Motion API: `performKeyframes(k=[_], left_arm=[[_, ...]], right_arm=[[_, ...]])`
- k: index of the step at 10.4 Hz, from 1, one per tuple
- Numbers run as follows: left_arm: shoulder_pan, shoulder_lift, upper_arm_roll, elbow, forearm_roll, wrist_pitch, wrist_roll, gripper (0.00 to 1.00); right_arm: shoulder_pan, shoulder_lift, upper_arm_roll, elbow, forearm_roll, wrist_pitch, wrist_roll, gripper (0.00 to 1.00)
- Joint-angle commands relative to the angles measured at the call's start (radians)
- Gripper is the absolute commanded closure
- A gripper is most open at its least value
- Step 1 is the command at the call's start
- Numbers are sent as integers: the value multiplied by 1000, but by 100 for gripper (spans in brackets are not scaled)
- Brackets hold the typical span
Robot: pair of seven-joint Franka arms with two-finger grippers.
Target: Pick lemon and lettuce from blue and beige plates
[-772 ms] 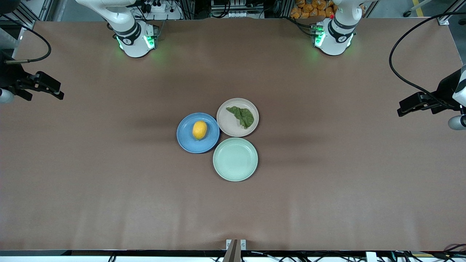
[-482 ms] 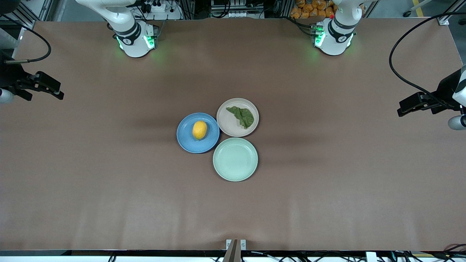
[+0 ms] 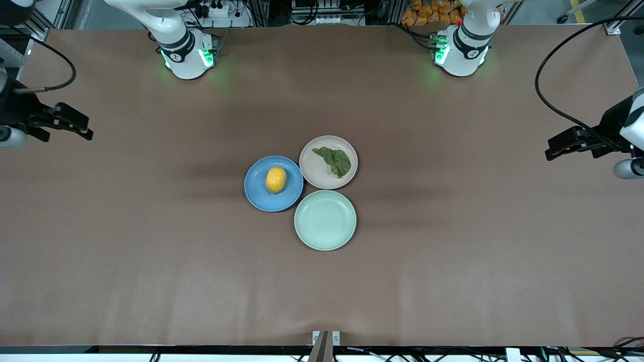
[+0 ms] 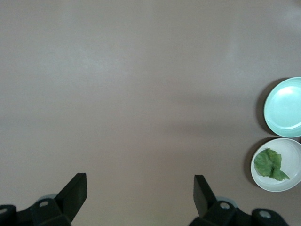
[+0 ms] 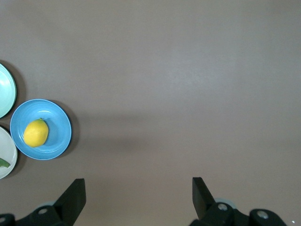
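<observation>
Lemon: lemon point(image 3: 275, 179) lies on blue plate point(image 3: 259, 193), mid-counter point(image 3: 151, 251).
Lettuce: lettuce point(image 3: 334, 160) on beige plate point(image 3: 314, 173), touching the blue one.
Left tool point(image 4: 140, 193): wide, over bare counter; its view lacks the lemon.
Right tool point(image 5: 138, 194): wide, over bare counter; its view clips the lettuce.

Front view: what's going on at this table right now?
Nothing is being handled yet. The lemon lies on the blue plate, the lettuce leaf on the beige plate, with a bare mint-green plate beside them. The left gripper and right gripper hang open over their ends of the table.
</observation>
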Motion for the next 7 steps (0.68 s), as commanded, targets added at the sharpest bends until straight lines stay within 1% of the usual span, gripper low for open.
performKeyframes(k=[1, 2, 3, 4, 5, 6, 7], left_arm=[[0, -5, -26, -27, -45, -11, 6, 0], [0, 4, -51, -34, -48, -10, 2, 0], [-6, 17, -81, -59, -59, -8, -2, 0], [-32, 22, -98, -86, -62, 2, -13, 0], [-75, 40, -101, -108, -63, 13, -46, 0], [-123, 41, -102, -151, -71, 42, -103, 0], [-182, 41, -102, -206, -69, 100, -195, 0]], right_arm=[[8, 57, 47, -5, 13, 59, 80, 0], [16, 90, 80, -7, 6, 93, 155, 0], [34, 124, 93, -24, 3, 145, 213, 0], [56, 149, 107, -66, 3, 223, 253, 0], [59, 173, 137, -96, -1, 283, 311, 0], [62, 202, 165, -101, -23, 309, 376, 0], [74, 237, 194, -102, -47, 331, 448, 0]])
